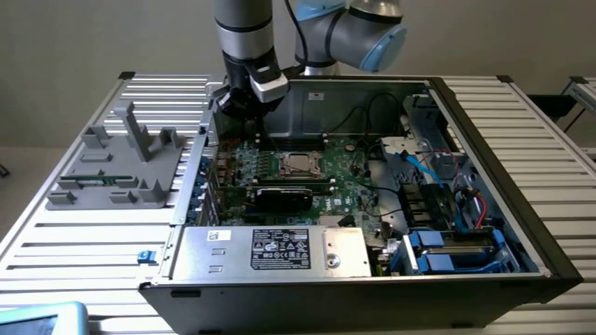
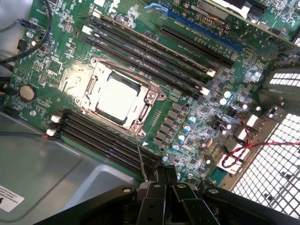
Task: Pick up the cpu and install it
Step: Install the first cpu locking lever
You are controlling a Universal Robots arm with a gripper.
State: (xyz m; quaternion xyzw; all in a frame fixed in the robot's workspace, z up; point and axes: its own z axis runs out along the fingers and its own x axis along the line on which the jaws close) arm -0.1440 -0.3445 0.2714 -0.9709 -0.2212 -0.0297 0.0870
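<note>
The cpu (image 1: 300, 164) (image 2: 117, 96), a silvery square chip, lies flat inside the metal socket frame (image 2: 140, 117) on the green motherboard (image 1: 349, 188) (image 2: 197, 117) in the open computer case. My gripper (image 1: 242, 115) (image 2: 166, 177) hangs above the board's back corner at the exterior view's left, apart from the cpu. Its black fingertips are pressed together, shut, with nothing between them. A thin wire lever (image 2: 140, 157) runs from the socket frame toward the fingertips.
A silver labelled power supply box (image 1: 279, 250) fills the case's front. A black card (image 1: 284, 195) stands just in front of the socket. Memory slots (image 2: 154, 47) flank the socket. Blue drive bays (image 1: 447, 251) and cables sit at the exterior view's right. A grey fixture (image 1: 121, 164) rests on the table.
</note>
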